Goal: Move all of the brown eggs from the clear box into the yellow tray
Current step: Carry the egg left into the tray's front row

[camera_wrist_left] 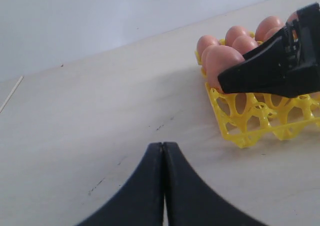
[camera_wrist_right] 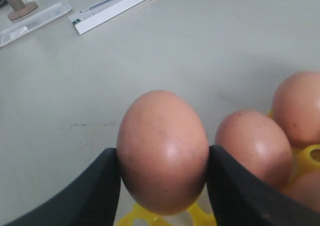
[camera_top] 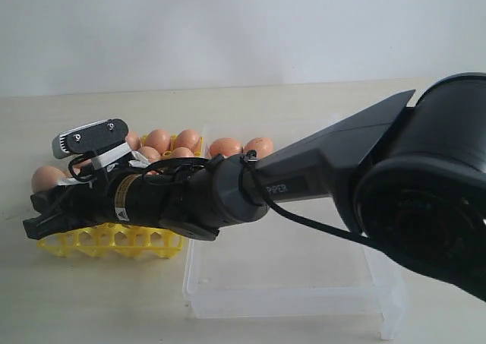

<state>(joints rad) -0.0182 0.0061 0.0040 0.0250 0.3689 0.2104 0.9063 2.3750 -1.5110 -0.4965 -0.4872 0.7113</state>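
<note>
My right gripper [camera_wrist_right: 163,158] is shut on a brown egg [camera_wrist_right: 162,151], holding it just above the near-left corner of the yellow tray [camera_top: 114,241]. In the exterior view the right arm reaches across to the left, and that gripper [camera_top: 42,213] carries the egg [camera_top: 47,178] upright. Several more eggs [camera_top: 158,140] fill the tray's back cups. Two eggs [camera_top: 258,145] show behind the arm, at the far end of the clear box [camera_top: 288,283]. My left gripper [camera_wrist_left: 163,145] is shut on nothing, well above the bare table left of the tray [camera_wrist_left: 250,121].
Far off on the table lie a white flat carton [camera_wrist_right: 107,9], a clear plastic piece [camera_wrist_right: 35,21] and a small wooden stand [camera_wrist_right: 20,6]. The right arm's black body [camera_top: 342,169] spans the box and the tray.
</note>
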